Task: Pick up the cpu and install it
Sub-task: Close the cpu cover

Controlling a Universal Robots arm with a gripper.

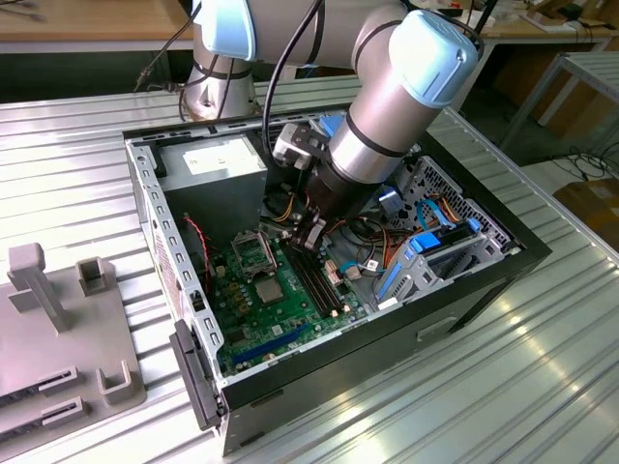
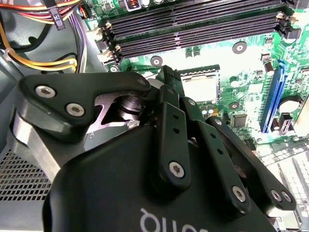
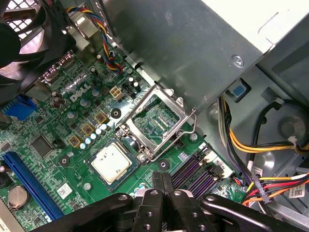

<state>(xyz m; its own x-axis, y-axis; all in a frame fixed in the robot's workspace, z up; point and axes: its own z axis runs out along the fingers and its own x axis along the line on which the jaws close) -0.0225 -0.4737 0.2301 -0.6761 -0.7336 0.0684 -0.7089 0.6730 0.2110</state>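
The cpu [image 3: 111, 162], a small pale silver square, lies flat in its black-framed seat on the green motherboard [image 3: 58, 121]. It also appears in the second wrist view [image 2: 200, 87] and, as a grey square, in the exterior view [image 1: 269, 288]. Right beside it the socket's metal load plate [image 3: 157, 121] stands hinged open with its lever out. My gripper [image 3: 162, 178] hangs a little above the board by the memory slots, apart from the cpu. Its black fingers [image 2: 166, 89] are pressed together, shut, with nothing between them. In the exterior view the gripper [image 1: 309, 242] sits inside the open case, to the right of the socket.
Black memory slots [image 2: 193, 24] run just past the gripper. The case walls [image 1: 155, 232] enclose the board, with a grey power supply [image 1: 218, 159] at the back and a blue drive bay [image 1: 426, 256] on the exterior view's right. Coloured cables [image 3: 251, 145] and a fan [image 3: 24, 38] crowd the edges. Grey fixtures [image 1: 58, 319] stand outside.
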